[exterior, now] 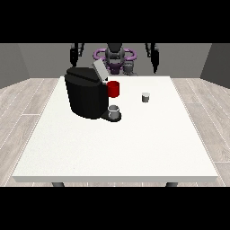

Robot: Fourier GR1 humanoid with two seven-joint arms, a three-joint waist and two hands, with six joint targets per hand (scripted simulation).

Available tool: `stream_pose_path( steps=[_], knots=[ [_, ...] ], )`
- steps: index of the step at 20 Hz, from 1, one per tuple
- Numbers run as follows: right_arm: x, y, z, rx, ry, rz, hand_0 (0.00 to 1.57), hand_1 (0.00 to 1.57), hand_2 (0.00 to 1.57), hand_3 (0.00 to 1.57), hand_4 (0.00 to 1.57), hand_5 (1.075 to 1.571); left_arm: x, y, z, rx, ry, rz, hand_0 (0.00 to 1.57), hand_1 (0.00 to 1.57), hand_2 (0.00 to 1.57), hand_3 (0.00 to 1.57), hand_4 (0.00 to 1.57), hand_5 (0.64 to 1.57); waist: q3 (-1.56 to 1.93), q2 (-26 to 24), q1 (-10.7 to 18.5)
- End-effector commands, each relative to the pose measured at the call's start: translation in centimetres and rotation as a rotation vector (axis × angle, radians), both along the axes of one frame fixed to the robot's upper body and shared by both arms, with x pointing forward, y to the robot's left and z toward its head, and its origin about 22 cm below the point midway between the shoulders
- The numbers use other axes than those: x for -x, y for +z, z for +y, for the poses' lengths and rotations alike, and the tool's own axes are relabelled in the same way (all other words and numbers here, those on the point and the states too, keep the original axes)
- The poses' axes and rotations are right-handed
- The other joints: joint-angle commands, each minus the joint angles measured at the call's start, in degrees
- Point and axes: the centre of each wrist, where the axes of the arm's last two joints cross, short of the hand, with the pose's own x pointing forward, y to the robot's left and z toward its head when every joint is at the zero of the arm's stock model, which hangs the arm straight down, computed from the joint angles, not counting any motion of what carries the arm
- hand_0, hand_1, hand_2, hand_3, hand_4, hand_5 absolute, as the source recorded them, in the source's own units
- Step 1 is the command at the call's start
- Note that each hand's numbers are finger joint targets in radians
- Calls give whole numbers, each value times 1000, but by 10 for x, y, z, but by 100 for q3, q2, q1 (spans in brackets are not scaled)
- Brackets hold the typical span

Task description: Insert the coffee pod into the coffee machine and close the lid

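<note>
A black coffee machine (85, 92) stands on the white table (117, 143) left of centre, its grey lid (99, 70) tilted up and open. A grey cup (114, 111) sits on its drip base. A small grey coffee pod (145, 97) stands on the table to the right of the machine, apart from it. Both hands hang raised at the far edge, away from the table's things: the hand at the view's left (74, 55) and the hand at the view's right (154, 57). Neither holds anything.
A red pod holder sits on the right side of the machine. The robot's torso (115, 56) is at the far table edge. Wooden floor surrounds the table.
</note>
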Motion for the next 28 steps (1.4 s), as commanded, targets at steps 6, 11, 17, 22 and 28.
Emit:
stream_pose_path(
  steps=[6,11,17,22,28],
  knots=[
    [20,-24,19,-38,7,100,0,0,0,0,128,1571,-13,1,12,-20,-102,-196,0,0,0,0,0,1571,-57,-46,-185],
    [3,-14,0,-89,-175,-98,0,0,0,0,181,1571,-39,38,45,-219,-98,-117,0,0,0,0,0,1571,-52,183,-259],
    [-8,19,12,-104,-85,-161,0,0,0,0,158,1571,-72,35,84,-209,-51,-42,0,0,0,0,0,1571,-56,631,-769],
    [-12,22,14,-117,-71,-204,0,0,0,0,186,1571,-90,24,84,-252,-28,-4,0,0,0,0,0,1571,-55,906,-857],
    [-19,16,15,-116,-84,-181,0,0,0,0,283,1571,-111,18,67,-297,-27,71,0,0,0,0,0,1571,-54,936,-793]
  ],
)
